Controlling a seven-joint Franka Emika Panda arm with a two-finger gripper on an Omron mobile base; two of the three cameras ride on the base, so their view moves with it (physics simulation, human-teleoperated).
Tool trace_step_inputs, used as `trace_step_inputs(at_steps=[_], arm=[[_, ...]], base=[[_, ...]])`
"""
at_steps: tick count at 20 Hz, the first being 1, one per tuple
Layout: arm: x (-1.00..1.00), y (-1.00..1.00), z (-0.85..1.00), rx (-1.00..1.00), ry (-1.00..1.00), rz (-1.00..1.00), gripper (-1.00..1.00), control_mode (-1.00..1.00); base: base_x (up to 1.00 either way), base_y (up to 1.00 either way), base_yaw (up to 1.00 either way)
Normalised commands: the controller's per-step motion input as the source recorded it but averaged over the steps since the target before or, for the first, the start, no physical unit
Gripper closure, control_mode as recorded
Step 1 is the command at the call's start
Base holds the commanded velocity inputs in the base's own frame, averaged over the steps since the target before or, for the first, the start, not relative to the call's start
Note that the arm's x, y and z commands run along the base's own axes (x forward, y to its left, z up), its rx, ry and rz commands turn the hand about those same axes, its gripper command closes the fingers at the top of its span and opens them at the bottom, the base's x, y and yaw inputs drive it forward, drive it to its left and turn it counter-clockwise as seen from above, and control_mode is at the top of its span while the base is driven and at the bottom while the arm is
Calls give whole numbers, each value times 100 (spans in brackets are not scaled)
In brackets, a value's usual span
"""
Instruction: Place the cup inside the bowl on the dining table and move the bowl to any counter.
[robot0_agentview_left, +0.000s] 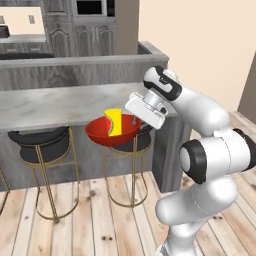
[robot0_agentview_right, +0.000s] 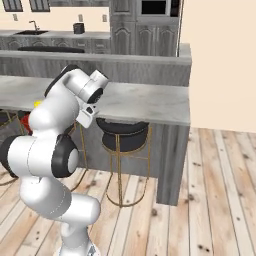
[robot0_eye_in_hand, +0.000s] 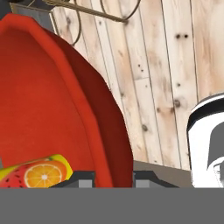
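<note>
The end effector (robot0_agentview_left: 136, 119) is clamped on the near rim of the bowl (robot0_agentview_left: 112, 131), its 2 dark fingertips (robot0_eye_in_hand: 85, 178) straddling the red wall in the hand view, 1 inside and 1 outside; the bowl is lifted clear of any surface, hanging in the air in front of the marble dining counter (robot0_agentview_left: 55, 105) and over the wooden floor (robot0_agentview_left: 100, 215), at about the height of the stool seats; the bowl extends from the end effector to the arm's left, so the grip sits at its right edge in the left base view; the cup (robot0_agentview_left: 114, 122) stands inside the bowl, yellow with a red patch, leaning slightly and rising above the rim, just beside the fingers; in the hand view its fruit-printed side (robot0_eye_in_hand: 41, 173) lies at the bottom of the bowl's interior, close to the inner fingertip; 2 dark stools with gold legs (robot0_agentview_left: 42, 145) stand under the marble top, 1 directly behind the bowl; the stone counter with dark cabinets (robot0_agentview_right: 55, 35) runs along the far wall, well apart from the bowl.
</note>
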Motion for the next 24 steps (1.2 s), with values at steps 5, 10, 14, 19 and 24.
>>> trace_step_inputs(at_steps=[5, 10, 14, 19, 24], arm=[[0, 0, 0, 0, 0, 0, 100, 100], [0, 0, 0, 0, 0, 0, 100, 100], [0, 0, 0, 0, 0, 0, 100, 100], [0, 0, 0, 0, 0, 0, 100, 100], [0, 0, 0, 0, 0, 0, 100, 100]], base=[[-31, 52, 0], [-27, 59, 0], [-18, 65, 0], [-11, 74, 0], [-10, 76, 0]])
